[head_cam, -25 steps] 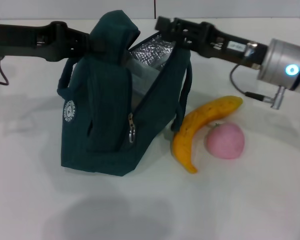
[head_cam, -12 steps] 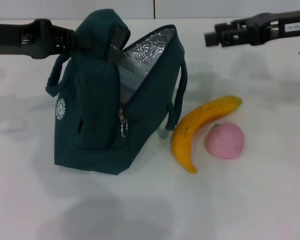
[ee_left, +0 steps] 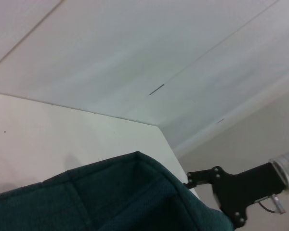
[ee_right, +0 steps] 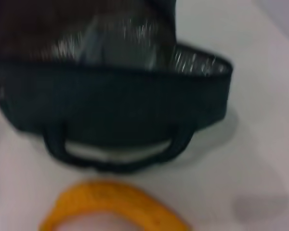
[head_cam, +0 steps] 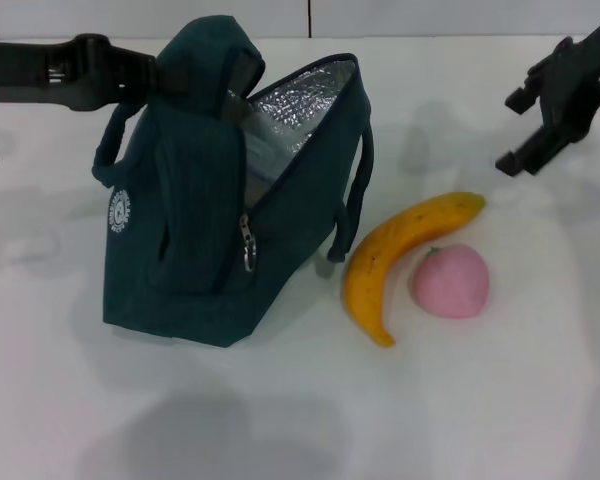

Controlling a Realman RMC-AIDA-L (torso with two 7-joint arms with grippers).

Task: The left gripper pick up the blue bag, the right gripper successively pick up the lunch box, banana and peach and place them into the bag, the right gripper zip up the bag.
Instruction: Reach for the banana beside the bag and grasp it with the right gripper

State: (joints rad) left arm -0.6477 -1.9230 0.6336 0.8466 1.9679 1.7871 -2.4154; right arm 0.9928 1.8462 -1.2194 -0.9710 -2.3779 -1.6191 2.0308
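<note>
The black two-fingered left gripper point(head_cam: 160, 78) clamps the top flap of the dark teal fabric lunch bag point(head_cam: 195, 215), holding its foil-lined mouth agape on the white table point(head_cam: 280, 410). The black right gripper point(head_cam: 520, 128), fingers spread and empty, hangs above the table beyond the fruit. Just beside the bag lie the curved yellow banana point(head_cam: 400, 258) and, touching it, the round pink peach point(head_cam: 450, 282).

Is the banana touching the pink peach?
Cannot tell. In the head view the banana curves right beside the peach, their edges meeting by the peach's top, but no clear gap or contact shows. The right wrist view does not settle it.
</note>
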